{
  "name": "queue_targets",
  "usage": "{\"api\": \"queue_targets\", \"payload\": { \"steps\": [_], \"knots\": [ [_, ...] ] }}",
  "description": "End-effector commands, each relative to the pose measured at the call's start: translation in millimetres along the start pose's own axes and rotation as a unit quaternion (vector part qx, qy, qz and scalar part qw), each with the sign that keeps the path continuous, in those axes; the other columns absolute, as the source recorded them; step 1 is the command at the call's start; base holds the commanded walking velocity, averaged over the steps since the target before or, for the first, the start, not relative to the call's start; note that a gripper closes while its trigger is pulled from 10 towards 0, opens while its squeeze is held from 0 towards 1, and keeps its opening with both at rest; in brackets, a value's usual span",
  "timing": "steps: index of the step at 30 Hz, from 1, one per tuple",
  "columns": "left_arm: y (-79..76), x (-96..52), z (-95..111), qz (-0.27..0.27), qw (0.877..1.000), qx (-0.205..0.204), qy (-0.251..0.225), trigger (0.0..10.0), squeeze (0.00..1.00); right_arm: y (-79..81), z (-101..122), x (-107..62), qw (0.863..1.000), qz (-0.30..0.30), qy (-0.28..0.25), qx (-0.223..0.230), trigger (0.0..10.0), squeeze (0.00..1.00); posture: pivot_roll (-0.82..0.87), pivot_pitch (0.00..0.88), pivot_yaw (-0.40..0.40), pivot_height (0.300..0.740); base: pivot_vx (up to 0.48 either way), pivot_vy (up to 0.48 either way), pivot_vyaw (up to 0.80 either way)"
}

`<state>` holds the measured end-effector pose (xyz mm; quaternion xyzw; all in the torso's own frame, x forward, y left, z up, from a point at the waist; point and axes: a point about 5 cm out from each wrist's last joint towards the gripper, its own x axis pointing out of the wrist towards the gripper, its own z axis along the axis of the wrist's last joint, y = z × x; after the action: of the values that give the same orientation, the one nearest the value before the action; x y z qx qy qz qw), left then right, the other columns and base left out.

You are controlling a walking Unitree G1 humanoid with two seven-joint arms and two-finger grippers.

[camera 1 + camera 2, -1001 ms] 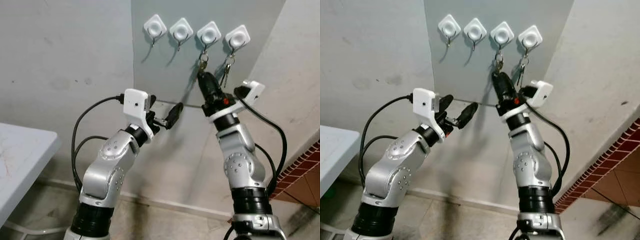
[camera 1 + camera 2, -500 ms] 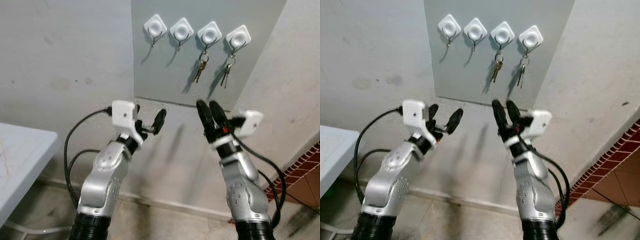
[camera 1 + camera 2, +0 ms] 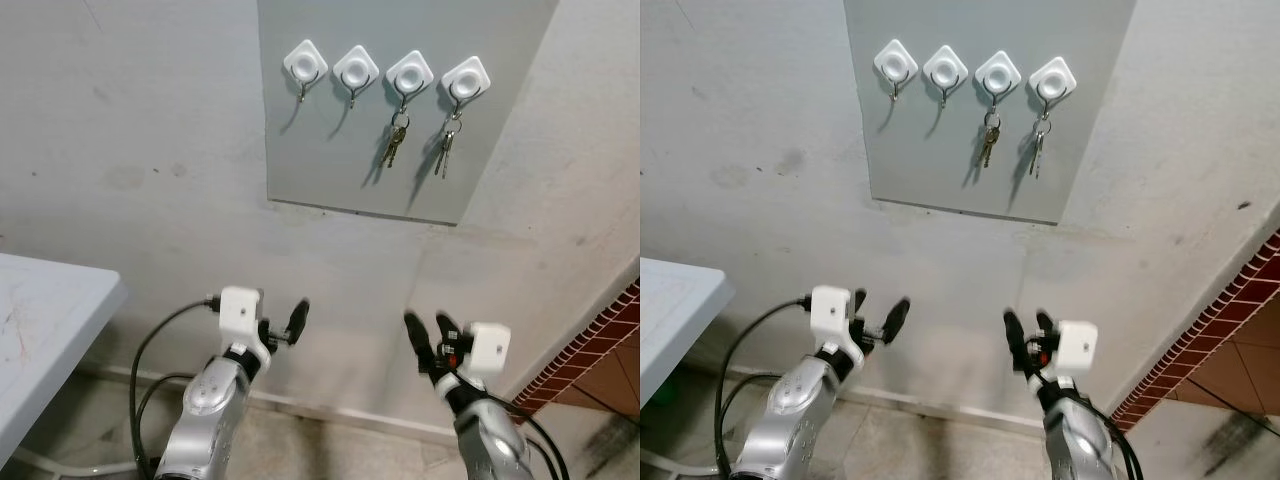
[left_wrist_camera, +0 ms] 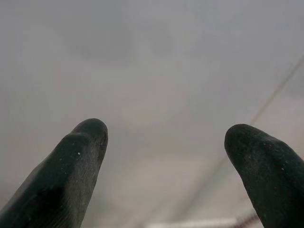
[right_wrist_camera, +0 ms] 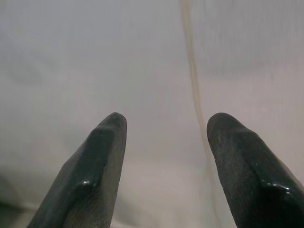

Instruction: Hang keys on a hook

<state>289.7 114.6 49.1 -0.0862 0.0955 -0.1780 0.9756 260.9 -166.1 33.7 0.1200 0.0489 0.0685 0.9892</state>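
Note:
Four white diamond hooks sit in a row on a grey wall panel (image 3: 330, 150). A bunch of keys (image 3: 392, 146) hangs from the third hook (image 3: 410, 72), and a second bunch (image 3: 444, 153) hangs from the fourth hook (image 3: 466, 76). The first hook (image 3: 305, 62) and second hook (image 3: 356, 67) are bare. My left gripper (image 3: 282, 325) is open and empty, low down and far below the panel. My right gripper (image 3: 428, 335) is also open and empty, at about the same height. In the wrist views both grippers (image 4: 166, 137) (image 5: 167, 123) face plain wall.
A white table (image 3: 40, 320) juts in at the left. A red brick wall section (image 3: 605, 345) shows at the lower right. A black cable (image 3: 150, 350) loops from my left wrist. Tiled floor lies below the wall.
My right gripper has come away from the keys on the third hook, leaving them hanging. Both arms have dropped well below the panel.

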Motion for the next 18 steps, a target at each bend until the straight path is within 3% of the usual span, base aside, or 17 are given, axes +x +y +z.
{"api": "queue_targets", "payload": {
  "steps": [1, 2, 3, 8, 11, 18],
  "knots": [
    [2.3, -1.1, -11, -0.004, 1.0, -0.002, 0.015, 10.0, 0.0, -4.5, -11, -3.4, 1.0, -0.011, 0.019, -0.012, 10.0, 0.0, -0.07, 0.0, 0.011, 0.74, 0.0, 0.0, 0.0],
    [4.6, -3.8, -29, 0.001, 0.999, -0.012, 0.047, 10.0, 0.0, -9.9, -27, -9.6, 0.998, -0.026, 0.056, -0.013, 10.0, 0.0, -0.08, 0.0, 0.01, 0.74, 0.0, 0.0, 0.0],
    [4.6, -3.8, -29, 0.001, 0.999, -0.012, 0.047, 10.0, 0.0, -9.9, -27, -9.6, 0.998, -0.026, 0.056, -0.013, 10.0, 0.0, -0.08, 0.0, 0.01, 0.74, 0.0, 0.0, 0.0],
    [7.8, -15.5, -65, 0.011, 0.993, -0.01, 0.12, 10.0, 0.0, -17.8, -66, -28.6, 0.986, -0.049, 0.152, -0.04, 10.0, 0.0, -0.08, 0.0, 0.015, 0.74, 0.0, 0.0, 0.0],
    [8.2, -22.6, -78, 0.012, 0.988, -0.016, 0.153, 10.0, 0.0, -22.5, -79, -39.5, 0.977, -0.06, 0.195, -0.063, 10.0, 0.0, -0.08, 0.0, 0.015, 0.74, 0.0, 0.0, 0.0],
    [15.6, -46.4, -109, 0.037, 0.972, -0.017, 0.231, 10.0, 0.0, -33.3, -100, -64.1, 0.958, -0.086, 0.263, -0.069, 10.0, 0.0, -0.1, 0.0, 0.019, 0.74, 0.0, 0.0, 0.0]
  ]
}}
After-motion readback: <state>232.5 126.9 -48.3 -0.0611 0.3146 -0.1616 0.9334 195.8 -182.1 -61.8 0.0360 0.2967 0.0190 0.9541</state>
